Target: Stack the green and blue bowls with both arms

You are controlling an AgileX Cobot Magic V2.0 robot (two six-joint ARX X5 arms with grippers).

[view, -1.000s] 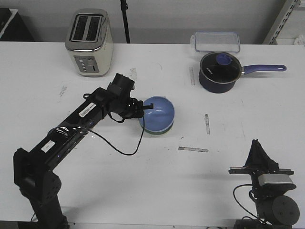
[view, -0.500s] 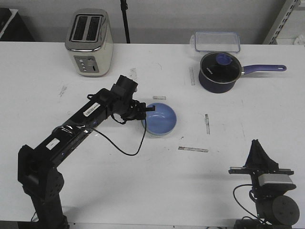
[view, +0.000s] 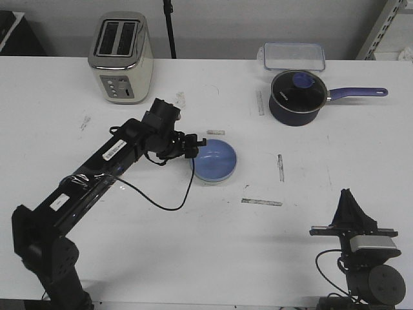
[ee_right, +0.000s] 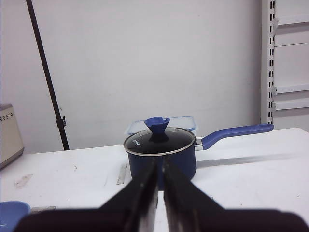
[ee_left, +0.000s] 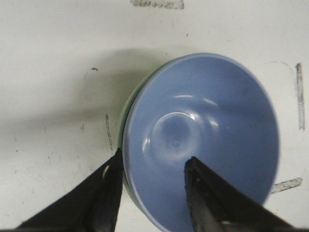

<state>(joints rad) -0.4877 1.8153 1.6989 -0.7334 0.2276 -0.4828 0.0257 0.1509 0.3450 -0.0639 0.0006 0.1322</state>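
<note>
The blue bowl [view: 216,160] sits nested inside the green bowl near the table's middle. In the left wrist view only a thin green bowl [ee_left: 128,102] edge shows round the blue bowl [ee_left: 207,140]. My left gripper [view: 197,147] is at the bowls' left rim and is open [ee_left: 153,162]. One finger [ee_left: 108,193] is outside the rim and the other [ee_left: 203,193] is inside the blue bowl, well off its wall. My right gripper [view: 347,194] rests at the front right, shut on nothing [ee_right: 160,162]. A slice of the blue bowl [ee_right: 12,212] shows in the right wrist view.
A toaster [view: 121,57] stands at the back left. A dark saucepan [view: 295,97] with a purple handle and a clear lidded box [view: 292,56] are at the back right. Short tape strips [view: 261,202] lie on the white table near the bowls.
The blue bowl has gone from tilted above the green bowl to sitting level inside it. The left arm shifted slightly; its fingers now stand apart at the rim. The right arm is still.
</note>
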